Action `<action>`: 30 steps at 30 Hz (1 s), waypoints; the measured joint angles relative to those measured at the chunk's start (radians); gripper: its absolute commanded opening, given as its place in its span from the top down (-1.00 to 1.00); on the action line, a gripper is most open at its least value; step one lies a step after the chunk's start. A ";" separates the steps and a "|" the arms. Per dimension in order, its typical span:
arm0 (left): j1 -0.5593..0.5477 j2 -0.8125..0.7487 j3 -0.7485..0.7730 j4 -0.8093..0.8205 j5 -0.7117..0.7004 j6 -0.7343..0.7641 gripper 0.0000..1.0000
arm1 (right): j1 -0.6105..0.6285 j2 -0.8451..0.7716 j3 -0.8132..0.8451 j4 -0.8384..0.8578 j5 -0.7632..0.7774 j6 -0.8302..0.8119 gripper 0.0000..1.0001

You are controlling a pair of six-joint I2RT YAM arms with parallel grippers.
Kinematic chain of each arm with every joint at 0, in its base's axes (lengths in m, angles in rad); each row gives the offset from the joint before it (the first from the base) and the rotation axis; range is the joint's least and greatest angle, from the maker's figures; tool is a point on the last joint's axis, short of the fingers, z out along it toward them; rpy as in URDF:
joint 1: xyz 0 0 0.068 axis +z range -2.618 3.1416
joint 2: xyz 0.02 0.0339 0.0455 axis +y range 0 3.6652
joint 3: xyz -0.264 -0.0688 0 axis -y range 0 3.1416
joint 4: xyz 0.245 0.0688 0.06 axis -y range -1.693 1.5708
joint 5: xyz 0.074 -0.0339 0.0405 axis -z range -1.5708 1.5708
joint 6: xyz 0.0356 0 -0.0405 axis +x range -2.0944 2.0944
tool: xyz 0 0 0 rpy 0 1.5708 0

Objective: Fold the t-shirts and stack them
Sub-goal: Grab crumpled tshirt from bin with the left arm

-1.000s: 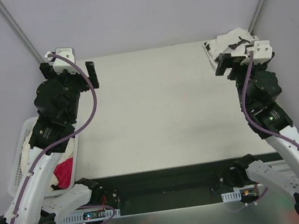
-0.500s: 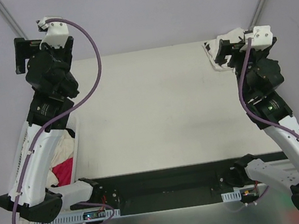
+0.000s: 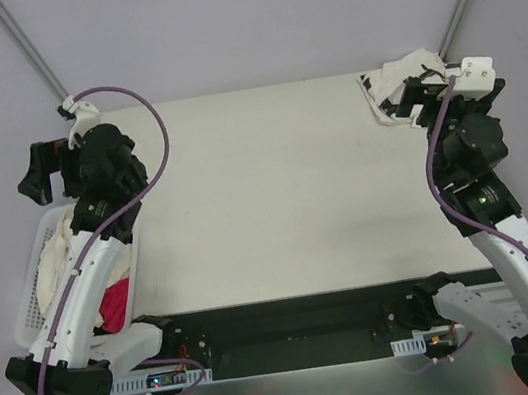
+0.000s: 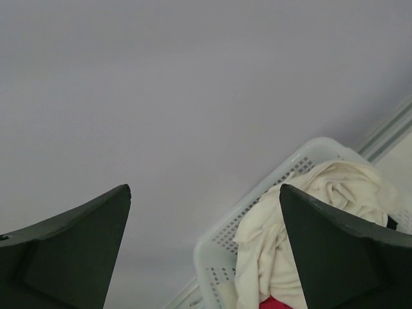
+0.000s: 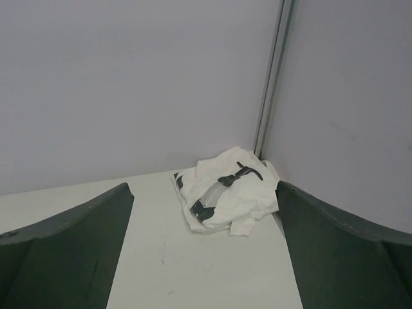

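T-shirt point(image 4: 309, 199) in basket point(image 4: 248, 215) left of table point(image 3: 274, 196) (second t-shirt point(image 5: 225, 190) on far-right corner)

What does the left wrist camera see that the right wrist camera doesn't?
Only the left wrist camera sees the white basket, with the cream-white t-shirt bunched in it and a bit of red cloth too. Only the right wrist camera sees the white t-shirt with black marks bunched in the table's far corner, and a metal pole behind it. Both show a plain pale wall and their own claw, the left claw and the right claw, each wide open and holding nothing.
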 measured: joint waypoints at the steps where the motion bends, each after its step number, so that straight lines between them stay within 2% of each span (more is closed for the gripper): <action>1: 0.005 -0.010 -0.026 -0.002 -0.007 -0.009 -0.98 | 0.001 -0.001 -0.006 0.000 0.003 0.000 -0.93; 3: 0.010 -0.040 -0.096 0.010 -0.026 -0.036 -0.98 | 0.003 -0.001 -0.019 0.000 0.006 0.001 -0.93; 5: 0.010 -0.069 -0.196 0.156 -0.040 0.030 -0.98 | 0.003 -0.001 -0.035 -0.002 0.008 0.005 -0.93; 6: 0.010 -0.085 -0.263 0.288 -0.042 0.095 -0.98 | 0.003 -0.001 -0.042 -0.002 0.010 0.007 -0.93; 9: 0.008 -0.097 -0.477 0.715 -0.055 0.415 -0.98 | 0.003 -0.002 -0.053 -0.009 0.013 0.023 -0.93; 11: 0.007 -0.074 -0.543 0.856 -0.059 0.543 -0.98 | 0.002 -0.009 -0.064 -0.013 0.013 0.041 -0.93; 13: 0.007 -0.058 -0.562 0.919 -0.060 0.616 -0.98 | -0.002 -0.020 -0.077 -0.016 0.011 0.057 -0.93; 18: -0.006 -0.045 -0.526 0.883 -0.066 0.649 -0.98 | -0.006 -0.047 -0.106 -0.024 0.011 0.089 -0.93; 22: -0.063 -0.019 -0.451 0.859 -0.070 0.642 -0.98 | -0.011 -0.055 -0.121 -0.025 0.013 0.103 -0.93; 25: -0.105 -0.019 -0.348 0.821 -0.069 0.597 -0.99 | -0.013 -0.053 -0.123 -0.029 0.013 0.106 -0.93; 30: -0.145 0.000 -0.085 0.600 -0.043 0.452 -0.98 | -0.019 -0.047 -0.123 -0.030 0.014 0.112 -0.93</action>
